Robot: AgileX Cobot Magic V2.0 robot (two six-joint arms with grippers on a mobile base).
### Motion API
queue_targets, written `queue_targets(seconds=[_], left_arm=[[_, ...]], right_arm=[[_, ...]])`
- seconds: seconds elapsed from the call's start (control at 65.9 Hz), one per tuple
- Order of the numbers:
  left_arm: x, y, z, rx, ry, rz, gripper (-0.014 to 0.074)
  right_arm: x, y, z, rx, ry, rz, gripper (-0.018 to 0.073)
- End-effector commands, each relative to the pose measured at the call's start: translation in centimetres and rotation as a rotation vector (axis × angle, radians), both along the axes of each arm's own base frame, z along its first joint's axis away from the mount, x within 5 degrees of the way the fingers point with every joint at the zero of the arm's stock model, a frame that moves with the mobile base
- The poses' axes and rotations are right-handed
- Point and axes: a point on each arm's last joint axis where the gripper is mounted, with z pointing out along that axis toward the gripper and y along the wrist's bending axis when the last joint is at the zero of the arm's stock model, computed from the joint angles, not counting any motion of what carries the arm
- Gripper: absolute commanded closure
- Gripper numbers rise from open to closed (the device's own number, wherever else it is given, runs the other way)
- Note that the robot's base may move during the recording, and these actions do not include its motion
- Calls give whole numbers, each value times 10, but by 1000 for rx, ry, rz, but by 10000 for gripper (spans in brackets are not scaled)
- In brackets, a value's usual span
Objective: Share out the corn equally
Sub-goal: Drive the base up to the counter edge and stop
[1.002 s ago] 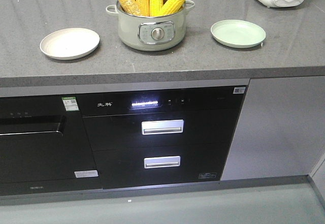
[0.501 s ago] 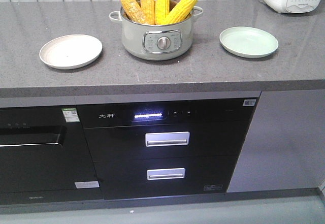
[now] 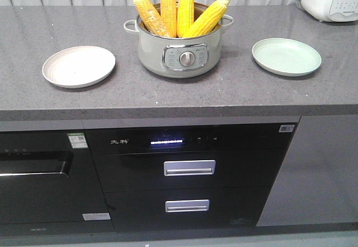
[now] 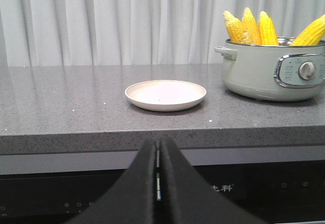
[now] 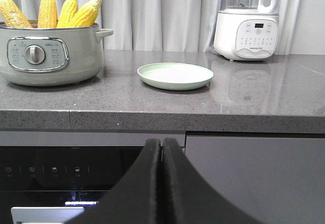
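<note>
Several yellow corn cobs (image 3: 169,3) stand upright in a pale green electric pot (image 3: 180,51) at the middle of the grey counter; the corn (image 4: 252,26) also shows in the left wrist view and the corn (image 5: 50,9) in the right wrist view. A beige plate (image 3: 79,66) lies left of the pot, a mint green plate (image 3: 286,56) right of it. My left gripper (image 4: 157,145) is shut and empty, below the counter edge, facing the beige plate (image 4: 165,94). My right gripper (image 5: 161,145) is shut and empty too, below the green plate (image 5: 175,75).
A white rice cooker (image 5: 247,26) stands at the counter's back right. Under the counter (image 3: 168,104) are a black drawer unit with a lit display (image 3: 168,142), two drawer handles (image 3: 189,168), and another black appliance (image 3: 39,174) on the left. White curtains hang behind.
The front view has shifted: the counter, pot and plates sit lower and further right in frame, and look slightly larger than a second ago.
</note>
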Motion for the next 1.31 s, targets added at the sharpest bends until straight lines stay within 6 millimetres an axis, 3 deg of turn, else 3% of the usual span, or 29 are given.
queue_targets(seconds=[0.0, 1.29], left_arm=[[-1, 0, 4, -9, -82, 1, 603], [-1, 0, 4, -9, -82, 1, 603]], right_arm=[[0, 1, 4, -8, -69, 6, 565], [0, 1, 4, -8, -69, 6, 565]])
